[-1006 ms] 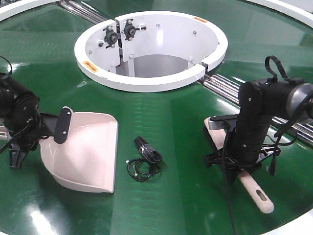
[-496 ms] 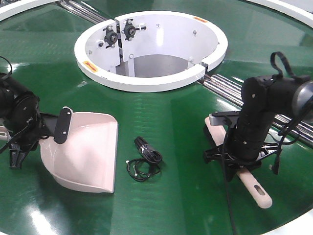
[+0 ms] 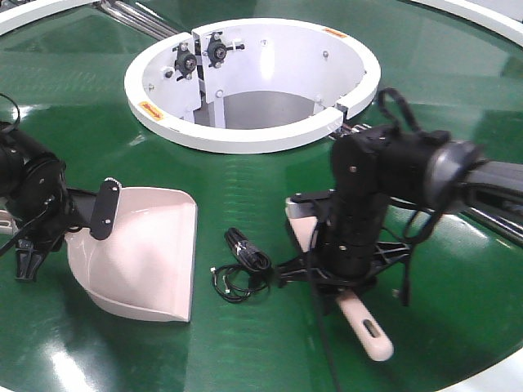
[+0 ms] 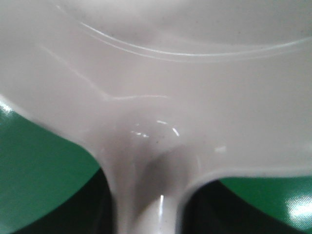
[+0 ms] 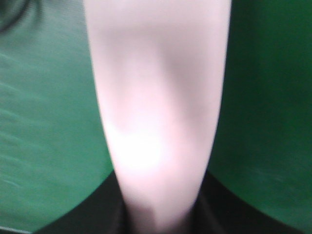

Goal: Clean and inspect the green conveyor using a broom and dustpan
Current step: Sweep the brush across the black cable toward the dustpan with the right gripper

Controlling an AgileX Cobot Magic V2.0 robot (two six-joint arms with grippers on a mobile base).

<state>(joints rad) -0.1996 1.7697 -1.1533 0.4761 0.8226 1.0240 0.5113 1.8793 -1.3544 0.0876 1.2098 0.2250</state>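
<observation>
right gripper point(image 3: 339, 282) clenched on slim beige plastic broom point(image 3: 365, 327), handle slanting toward camera; black cable tangle point(image 3: 243, 263) lies just left, between it and wide beige-pink dustpan point(image 3: 143, 249) grasped by left gripper point(image 3: 82, 214) on glossy green conveyor point(image 3: 270, 180).

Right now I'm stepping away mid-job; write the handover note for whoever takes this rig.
Left tool: shut on the dustpan handle; pan sits on the green conveyor, open edge toward the black cable bundle.
Right tool: shut on the broom, low over the belt beside the bundle.
Done: both implements grasped.
To do: bundle is on the belt, not in the pan; likely sweep it in, then inspect.
</observation>
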